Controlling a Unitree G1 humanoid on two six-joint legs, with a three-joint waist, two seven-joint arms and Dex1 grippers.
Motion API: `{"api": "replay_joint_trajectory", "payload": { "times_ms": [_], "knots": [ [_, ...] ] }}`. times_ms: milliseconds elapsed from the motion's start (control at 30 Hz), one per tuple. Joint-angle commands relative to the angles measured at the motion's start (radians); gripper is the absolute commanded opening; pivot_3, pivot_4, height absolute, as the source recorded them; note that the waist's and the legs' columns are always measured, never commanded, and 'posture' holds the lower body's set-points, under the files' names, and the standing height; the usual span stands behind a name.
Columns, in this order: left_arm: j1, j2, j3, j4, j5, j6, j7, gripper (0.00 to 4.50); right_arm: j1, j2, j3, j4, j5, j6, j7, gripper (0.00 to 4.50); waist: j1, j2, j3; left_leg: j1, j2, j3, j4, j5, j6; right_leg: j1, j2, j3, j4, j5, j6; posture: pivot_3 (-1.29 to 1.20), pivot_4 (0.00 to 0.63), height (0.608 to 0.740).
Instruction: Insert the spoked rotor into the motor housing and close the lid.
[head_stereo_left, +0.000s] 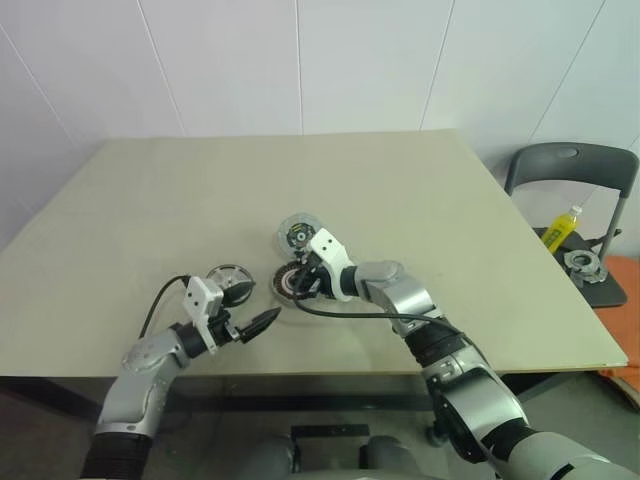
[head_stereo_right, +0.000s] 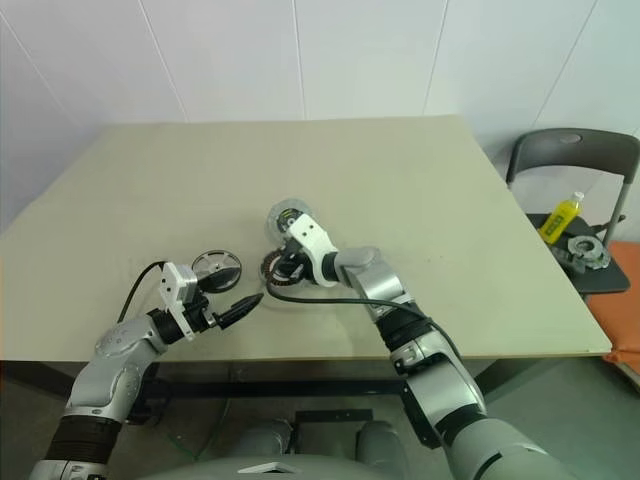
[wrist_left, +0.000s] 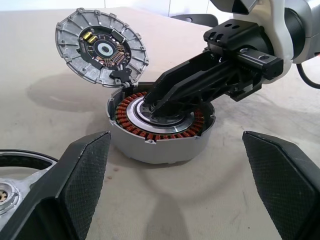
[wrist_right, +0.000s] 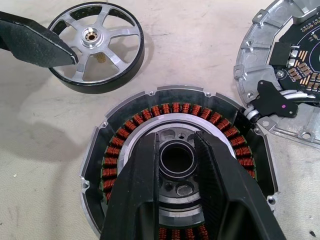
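Note:
The motor housing (wrist_right: 125, 135) with its ring of copper windings lies near the table's front middle. Its lid (wrist_left: 100, 47) stands swung open on a hinge at the far side, circuit board showing. My right gripper (wrist_right: 176, 137) reaches down into the housing, its two fingers closed against the dark central hub ring (wrist_right: 176, 161). To the housing's left, the spoked rotor (head_stereo_left: 230, 283) lies flat on the table. My left gripper (head_stereo_left: 262, 322) hovers just in front of the rotor, pointing toward the housing, its fingers (wrist_left: 85, 185) spread wide with nothing between them.
The beige table (head_stereo_left: 400, 200) has bare room behind and to both sides. A black cable (head_stereo_left: 340, 314) trails from the right wrist across the front. Off the table's right stands a grey chair (head_stereo_left: 570, 165) holding a yellow bottle (head_stereo_left: 562, 228) and a metal part (head_stereo_left: 580, 265).

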Motion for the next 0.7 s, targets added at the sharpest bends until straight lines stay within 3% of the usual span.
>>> {"api": "replay_joint_trajectory", "payload": {
  "times_ms": [33,700],
  "knots": [
    [-0.020,0.016,0.011,-0.025,0.001,-0.004,0.001,4.50,0.011,0.007,0.003,0.003,0.005,0.015,-0.002,0.67,0.000,0.000,0.000,0.000,0.000,0.000,0.000,0.000,0.000,0.000,0.000,0.000,0.000,0.000,0.000,0.00,0.000,0.740],
    [-0.027,0.015,0.003,0.028,0.018,-0.033,-0.013,4.50,0.026,0.015,0.000,-0.010,0.015,0.034,-0.002,0.67,-0.001,0.000,0.000,0.000,0.000,0.000,0.000,0.000,0.000,0.000,0.000,0.000,0.000,0.000,0.000,0.00,0.000,0.740]
  ]
}}
